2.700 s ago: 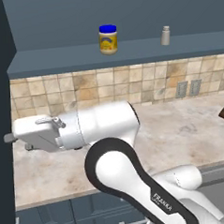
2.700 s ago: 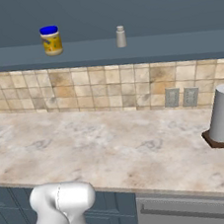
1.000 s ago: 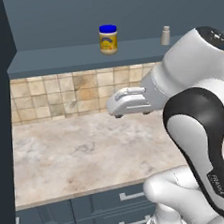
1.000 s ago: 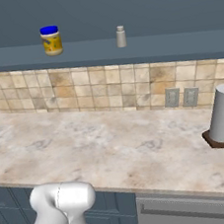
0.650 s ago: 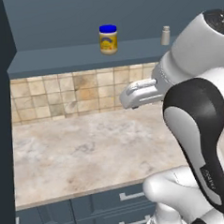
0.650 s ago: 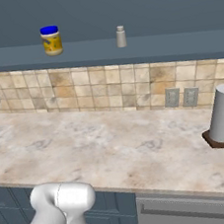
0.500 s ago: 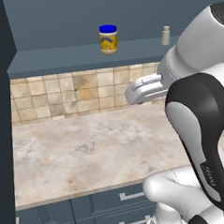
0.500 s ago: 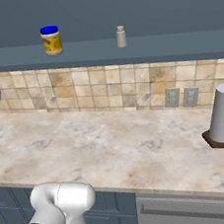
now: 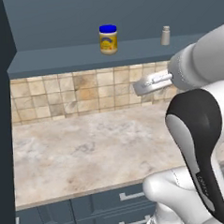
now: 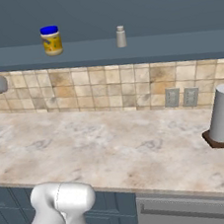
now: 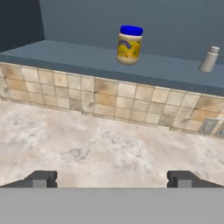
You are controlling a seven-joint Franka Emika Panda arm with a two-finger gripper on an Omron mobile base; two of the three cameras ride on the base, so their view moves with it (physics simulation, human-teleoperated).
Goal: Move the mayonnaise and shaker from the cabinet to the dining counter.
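Seemingly well short, gripper (image 11: 112, 178) jaws wide, mayonnaise (image 11: 129, 44) upright on cabinet (image 11: 87, 61) shelf ahead.

Gripper (image 11: 112, 178) empty, jaws apparently wide apart.

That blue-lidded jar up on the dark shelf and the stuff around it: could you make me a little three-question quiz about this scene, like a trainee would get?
1. True or false: the squat mayonnaise jar with the bright blue lid lies on its side on the marble-look counter.
2. Which thing shares the dark blue-grey cabinet shelf with the jar?
A. the white paper-towel roll on a brown stand
B. the tiny pale grey shaker
C. a metal kettle
3. Fill in: the robot's gripper, seen in the hand view, is ____ and holds nothing.

Key: 1 false (it stands upright on the shelf); 2 B; 3 open.
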